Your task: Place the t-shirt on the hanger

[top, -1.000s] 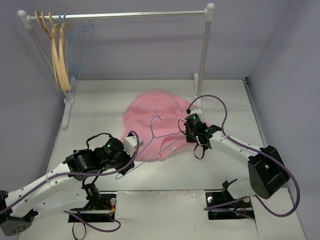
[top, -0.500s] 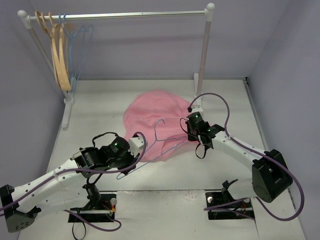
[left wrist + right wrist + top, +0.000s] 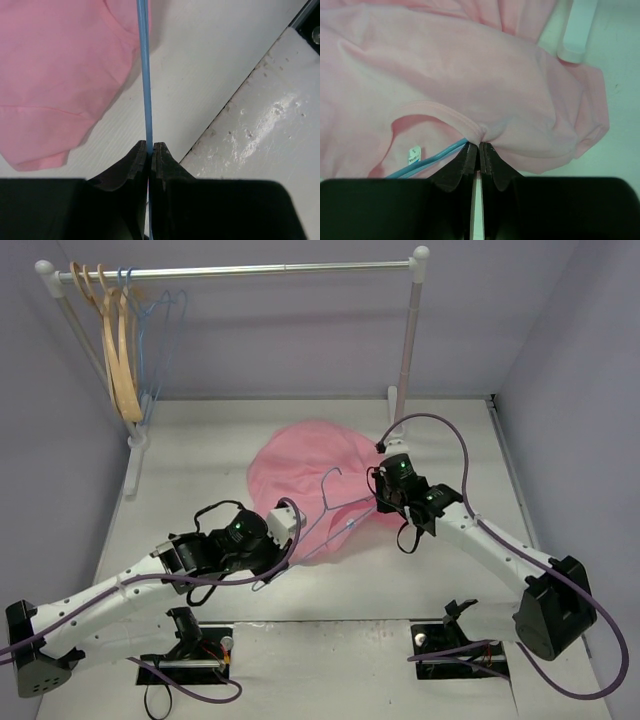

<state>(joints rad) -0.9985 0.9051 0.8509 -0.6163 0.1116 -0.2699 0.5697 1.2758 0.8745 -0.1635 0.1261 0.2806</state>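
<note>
The pink t-shirt [image 3: 300, 465] lies spread on the table in the top view. My right gripper [image 3: 378, 502] is shut on its neck edge; the right wrist view shows the collar [image 3: 447, 114] pinched between the fingertips, with the white label [image 3: 414, 154] inside the neck. My left gripper [image 3: 292, 523] is shut on the light-blue wire hanger [image 3: 335, 502], whose hook stands up over the shirt. In the left wrist view the hanger wire [image 3: 144, 75] runs straight out from the closed jaws. In the right wrist view one hanger arm [image 3: 427, 161] reaches into the neck opening.
A clothes rail [image 3: 240, 270] stands at the back, its right post [image 3: 406, 350] just behind the shirt. Tan wooden hangers [image 3: 120, 350] and several blue wire hangers [image 3: 160, 330] hang at its left end. A grey wall bounds the left, back and right.
My left arm has moved right and a little away from me; my right arm has moved up. The hanger went with the left gripper and its right arm now sits further into the shirt's neck; the shirt edge is lifted.
</note>
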